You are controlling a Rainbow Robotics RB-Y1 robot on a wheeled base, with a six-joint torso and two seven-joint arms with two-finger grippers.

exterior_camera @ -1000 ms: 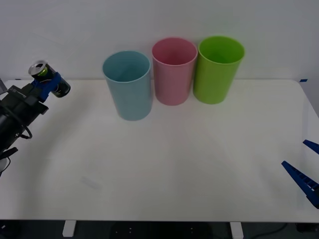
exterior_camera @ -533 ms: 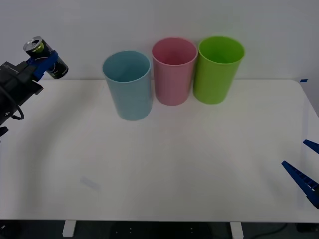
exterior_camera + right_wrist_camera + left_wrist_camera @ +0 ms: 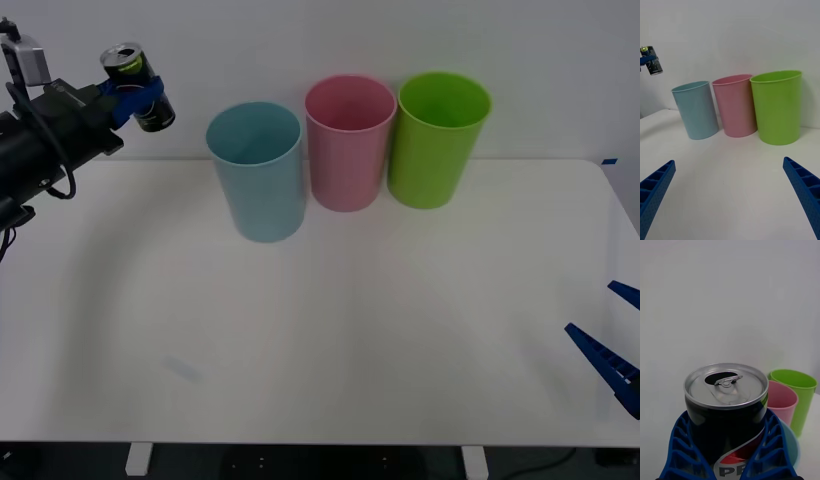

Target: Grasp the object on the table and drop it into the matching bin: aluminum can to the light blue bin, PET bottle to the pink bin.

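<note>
Clamping the aluminum can (image 3: 137,87) midair, left claw (image 3: 131,98) has the light blue bin (image 3: 257,170) off to its right, right claw (image 3: 612,345) sits spread apart.

left arm (image 3: 45,140) is chunky black with a looped black cable and a small grey box on top, both grippers have bright blue ribbed fingers (image 3: 805,191), kinda triangular with tiny dotted texture

3 bins (image 3: 349,140) crowd table (image 3: 330,330) rear; front open.
</note>
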